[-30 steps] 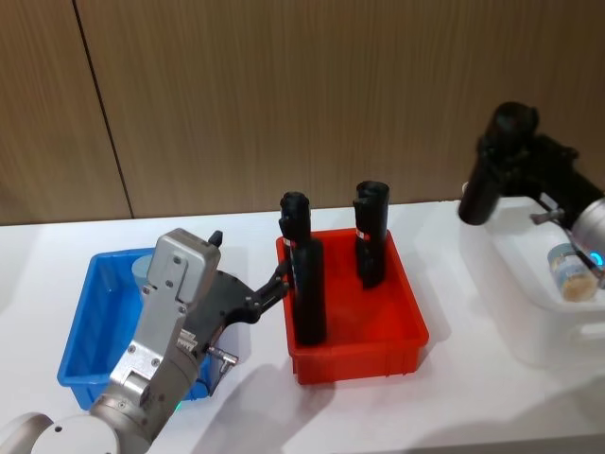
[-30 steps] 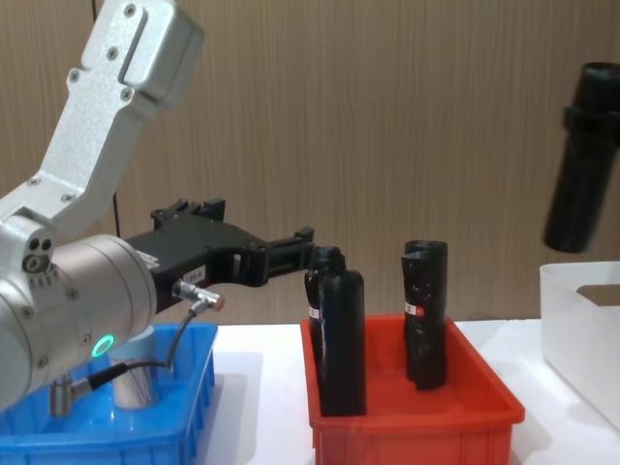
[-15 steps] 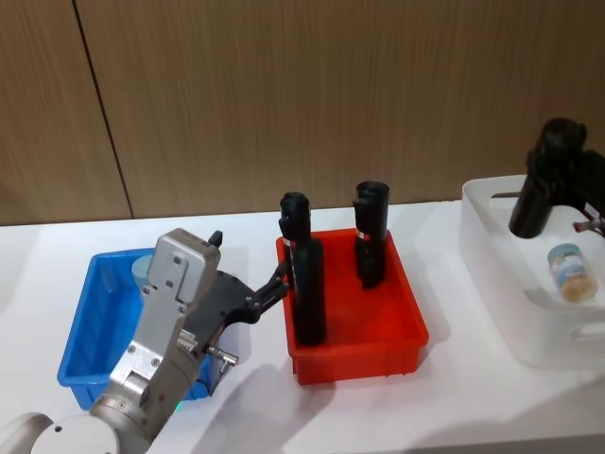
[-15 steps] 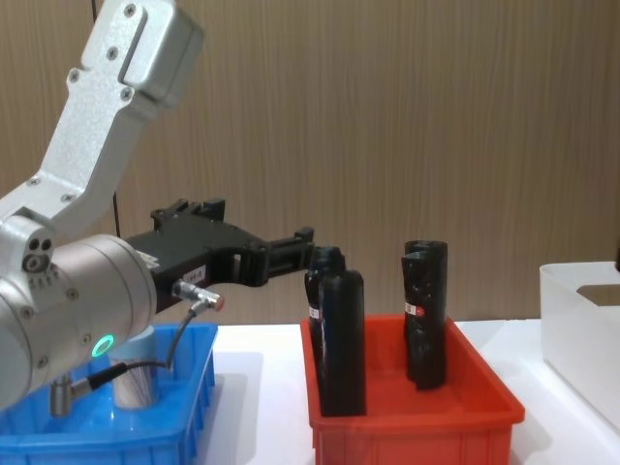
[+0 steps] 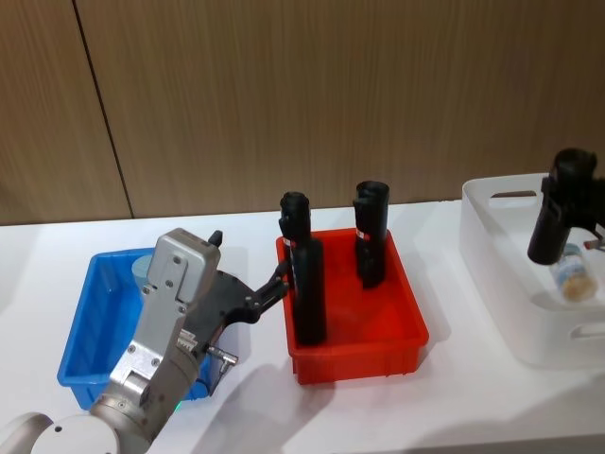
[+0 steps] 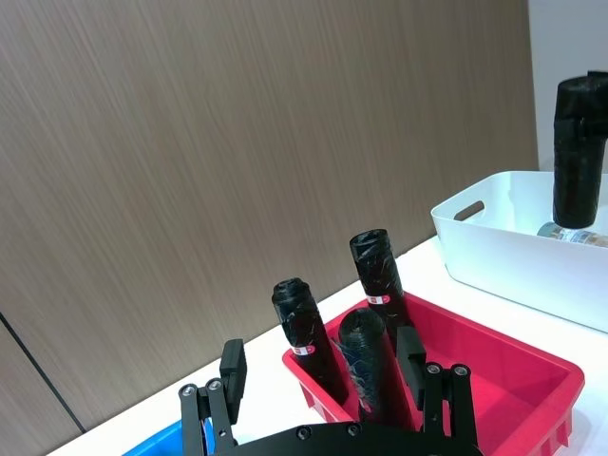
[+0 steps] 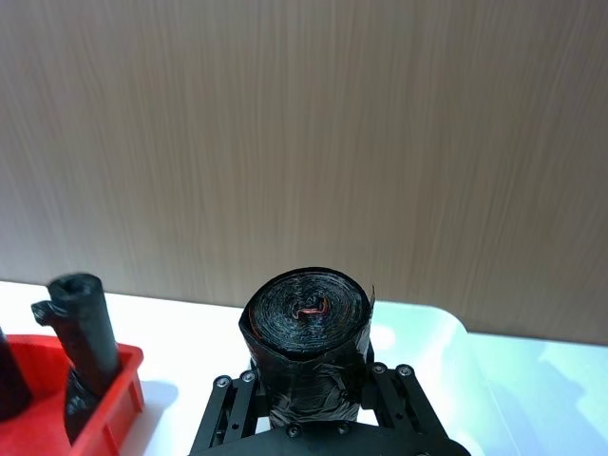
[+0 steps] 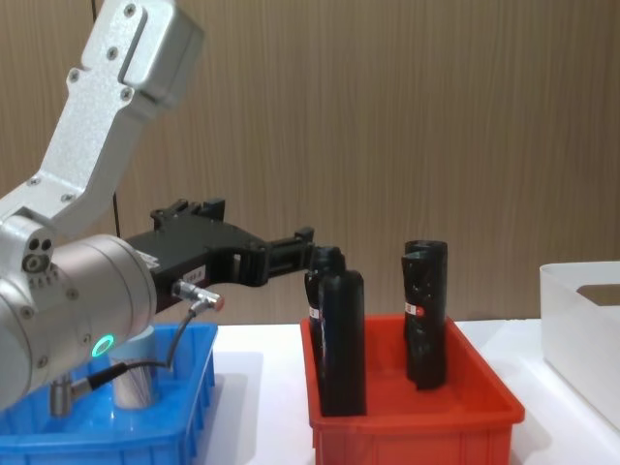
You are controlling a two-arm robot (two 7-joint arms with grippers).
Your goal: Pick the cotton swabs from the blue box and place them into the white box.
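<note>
My right gripper [image 7: 313, 404], clamped on a black roll [image 5: 558, 206], has dropped from high at two o'clock down over the white box [image 5: 501, 274], toward three o'clock in the head view. In the chest view the roll has slipped out past the right edge. The roll now hangs just above the swab tub [image 5: 572, 270] lying in the box, covering part of it.

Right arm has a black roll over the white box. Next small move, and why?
Probably lower the right gripper straight down and release. It is shut on the black roll, which hangs above the white box, close to the swab tub lying inside, so aim for bare floor beside that. The left gripper hovers open by the red box.
</note>
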